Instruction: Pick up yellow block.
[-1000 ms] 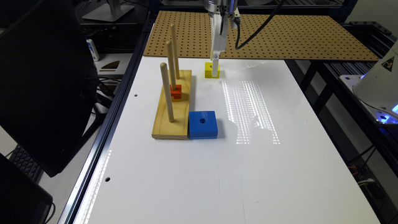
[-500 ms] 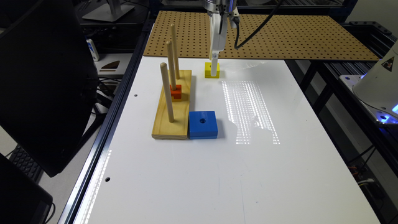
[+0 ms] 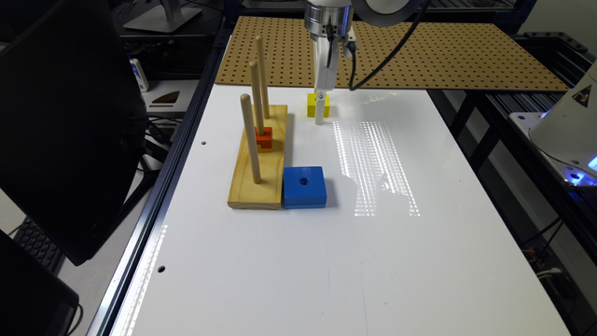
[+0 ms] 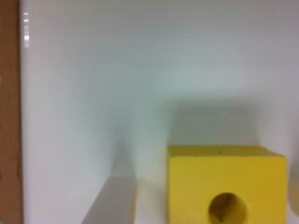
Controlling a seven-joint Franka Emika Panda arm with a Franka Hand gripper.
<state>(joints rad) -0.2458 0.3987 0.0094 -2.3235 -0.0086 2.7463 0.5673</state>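
The yellow block [image 3: 311,106] lies flat on the white table [image 3: 354,261] near its far edge, its round hole facing up. My gripper [image 3: 320,112] reaches straight down over it, its tip at table height, and covers the block's middle in the exterior view. In the wrist view the yellow block [image 4: 226,186] sits between the two fingers of the gripper [image 4: 208,179]. One grey finger [image 4: 114,198] stands apart from the block's side, with a strip of table showing between them. The gripper is open around the block.
A wooden base [image 3: 259,158] with three upright pegs stands at the exterior view's left of the block, an orange-red block [image 3: 265,137] on its middle peg. A blue block [image 3: 304,186] touches the base's near corner. A brown pegboard [image 3: 419,51] lies beyond the table's far edge.
The gripper has come down from just above the yellow block to table height, so its fingers now stand on either side of the block. The block has not moved.
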